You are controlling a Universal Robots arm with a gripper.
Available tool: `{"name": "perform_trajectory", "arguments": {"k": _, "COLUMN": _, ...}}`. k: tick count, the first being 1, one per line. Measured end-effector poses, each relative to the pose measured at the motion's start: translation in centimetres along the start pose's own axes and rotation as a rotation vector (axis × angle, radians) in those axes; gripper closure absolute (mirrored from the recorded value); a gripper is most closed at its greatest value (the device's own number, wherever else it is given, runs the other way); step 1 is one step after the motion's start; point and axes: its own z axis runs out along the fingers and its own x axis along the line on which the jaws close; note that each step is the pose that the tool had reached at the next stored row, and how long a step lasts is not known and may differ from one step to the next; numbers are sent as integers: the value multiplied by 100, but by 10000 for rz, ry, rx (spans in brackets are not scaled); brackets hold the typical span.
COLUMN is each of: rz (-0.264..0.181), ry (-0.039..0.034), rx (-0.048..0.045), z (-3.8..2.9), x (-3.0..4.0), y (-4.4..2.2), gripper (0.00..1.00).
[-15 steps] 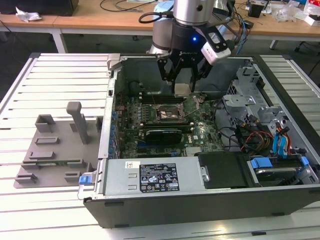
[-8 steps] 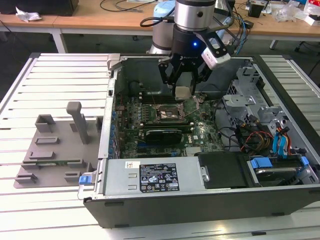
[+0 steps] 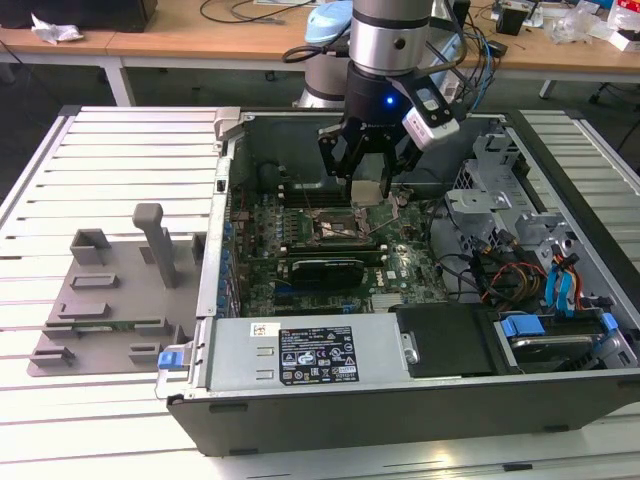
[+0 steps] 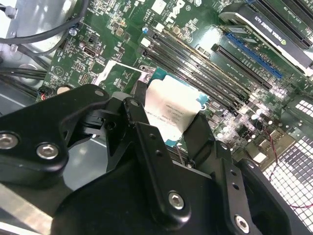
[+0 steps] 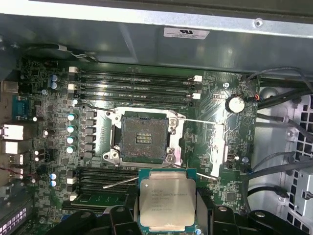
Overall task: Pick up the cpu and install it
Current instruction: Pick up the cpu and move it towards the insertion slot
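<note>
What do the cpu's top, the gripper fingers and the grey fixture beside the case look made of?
cpu: silver-grey top with a dull sheen, looks like metal; green board rim.
gripper fingers: matte black, plastic or coated metal, cannot tell which.
grey fixture: even matte grey, likely plastic.

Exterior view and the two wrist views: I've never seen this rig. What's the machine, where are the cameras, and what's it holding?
The exterior view, taken off the arm, shows a robot arm reaching into an open computer case lying on a slatted table. A grey plastic tray sits beside the case. Both wrist views come from cameras riding on the arm, looking at the green motherboard. The gripper is shut on the cpu, a flat silver chip, held above the board close to the empty black socket.
</note>
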Motion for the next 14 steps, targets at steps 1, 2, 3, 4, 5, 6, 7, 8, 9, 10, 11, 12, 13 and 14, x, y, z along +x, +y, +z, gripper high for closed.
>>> {"name": "perform_trajectory", "arguments": {"k": 1, "rz": 0, "ry": 0, "rx": 0, "z": 0, "x": 0, "y": 0, "gripper": 45}}
{"name": "perform_trajectory", "arguments": {"k": 2, "rz": -1, "ry": -1, "rx": -1, "z": 0, "x": 0, "y": 0, "gripper": 45}}
{"name": "perform_trajectory", "arguments": {"k": 3, "rz": -1, "ry": 0, "rx": 0, "z": 0, "x": 0, "y": 0, "gripper": 45}}
{"name": "perform_trajectory", "arguments": {"k": 4, "rz": -1, "ry": -1, "rx": 0, "z": 1, "x": -1, "y": 0, "gripper": 45}}
{"name": "perform_trajectory", "arguments": {"k": 5, "rz": 0, "ry": 0, "rx": 0, "z": 1, "x": -1, "y": 0, "gripper": 45}}
{"name": "perform_trajectory", "arguments": {"k": 6, "rz": -1, "ry": -1, "rx": 0, "z": 1, "x": -1, "y": 0, "gripper": 45}}
{"name": "perform_trajectory", "arguments": {"k": 7, "rz": 0, "ry": -1, "rx": 0, "z": 2, "x": -1, "y": 0, "gripper": 45}}
{"name": "perform_trajectory", "arguments": {"k": 8, "rz": -1, "ry": 0, "rx": 0, "z": 2, "x": -1, "y": 0, "gripper": 45}}
{"name": "perform_trajectory", "arguments": {"k": 9, "rz": 0, "ry": 0, "rx": 0, "z": 2, "x": -1, "y": 0, "gripper": 45}}
{"name": "perform_trajectory", "arguments": {"k": 10, "rz": 34, "ry": 2, "rx": 0, "z": 2, "x": -1, "y": 0, "gripper": 45}}
{"name": "perform_trajectory", "arguments": {"k": 11, "rz": 51, "ry": 3, "rx": 0, "z": 2, "x": -1, "y": 0, "gripper": 45}}
{"name": "perform_trajectory", "arguments": {"k": 12, "rz": 64, "ry": 4, "rx": 0, "z": 2, "x": -1, "y": 0, "gripper": 45}}
{"name": "perform_trajectory", "arguments": {"k": 13, "rz": 74, "ry": 5, "rx": 1, "z": 2, "x": -1, "y": 0, "gripper": 45}}
{"name": "perform_trajectory", "arguments": {"k": 14, "rz": 92, "ry": 7, "rx": 1, "z": 2, "x": -1, "y": 0, "gripper": 45}}
